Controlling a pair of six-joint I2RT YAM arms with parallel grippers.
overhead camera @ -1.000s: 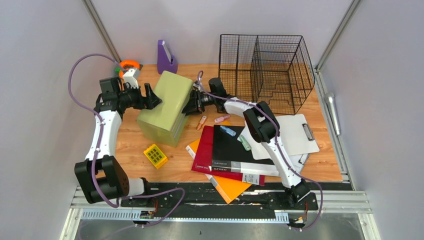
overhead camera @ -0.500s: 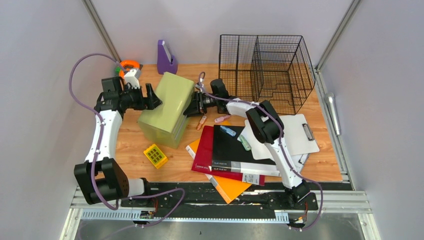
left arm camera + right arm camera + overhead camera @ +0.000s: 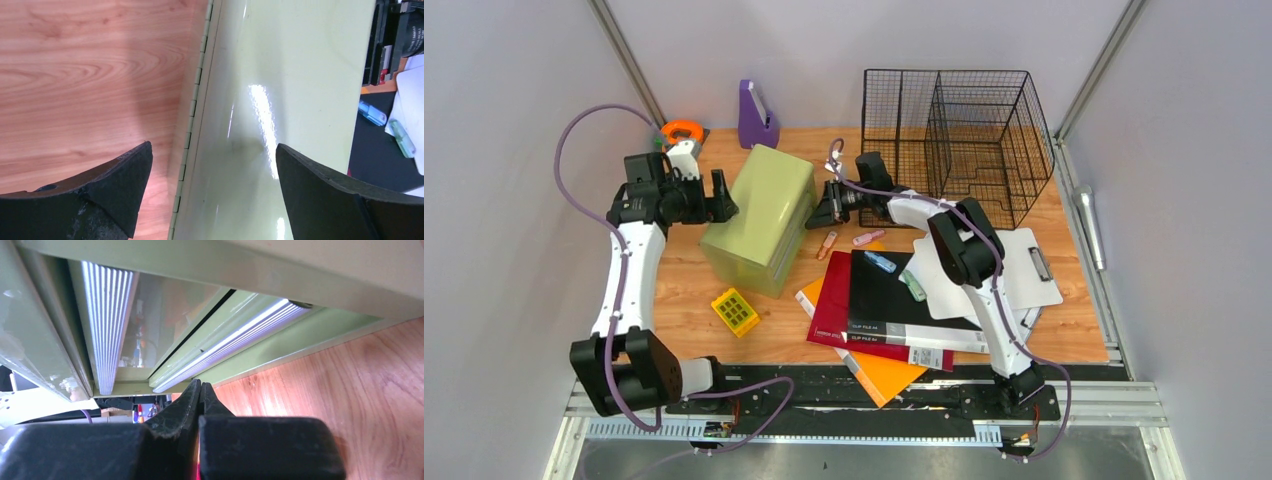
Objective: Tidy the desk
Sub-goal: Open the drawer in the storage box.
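Light-brown wood-grain bench (image 3: 684, 290) lying beneath both tools and bearing, left of centre, a pale-green drawer box (image 3: 764, 215), long axis running near-to-far between them: left tool (image 3: 214, 146) spread wide over its left top edge, right tool (image 3: 201, 387) pressed together, empty, just beside the drawer fronts.
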